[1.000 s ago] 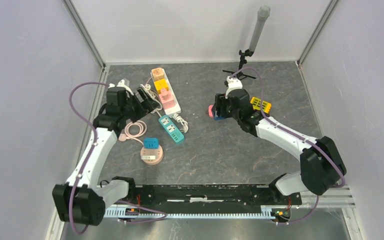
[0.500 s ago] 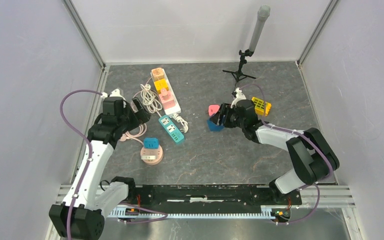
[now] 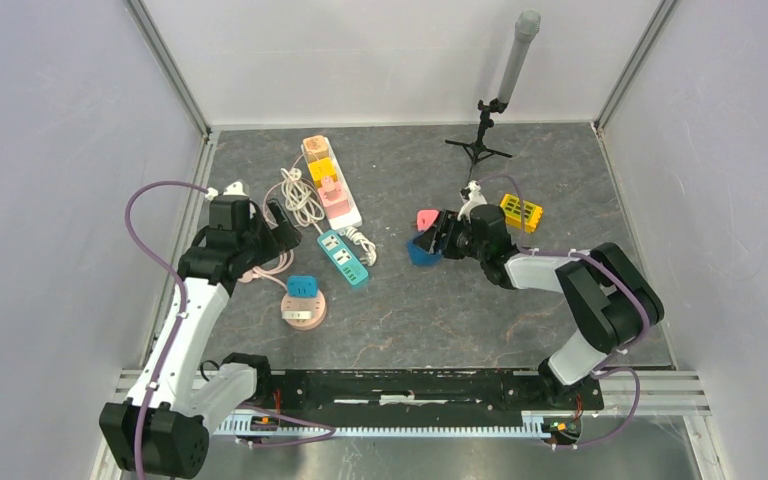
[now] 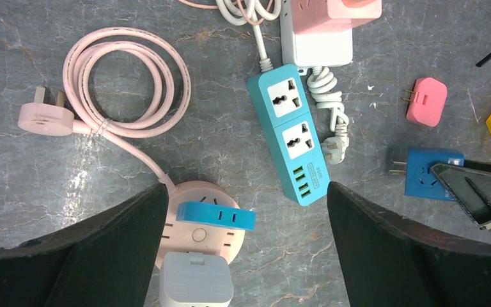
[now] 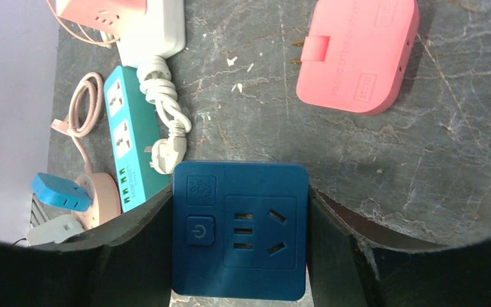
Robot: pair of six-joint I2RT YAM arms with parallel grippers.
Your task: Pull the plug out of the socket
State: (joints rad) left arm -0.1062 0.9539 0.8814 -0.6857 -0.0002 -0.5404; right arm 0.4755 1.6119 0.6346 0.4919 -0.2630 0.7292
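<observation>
Your left pincer, wide open, hangs over the blue plug on the round socket. The plug's length runs finger to finger. Your right pincer, farther off, grips a blue adapter.

A yellow toy brick lies near a black tripod stand.

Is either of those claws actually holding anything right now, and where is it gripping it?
The right gripper holds the dark blue adapter, its fingers pressed against the two opposite side edges. The left gripper is open and holds nothing.
</observation>
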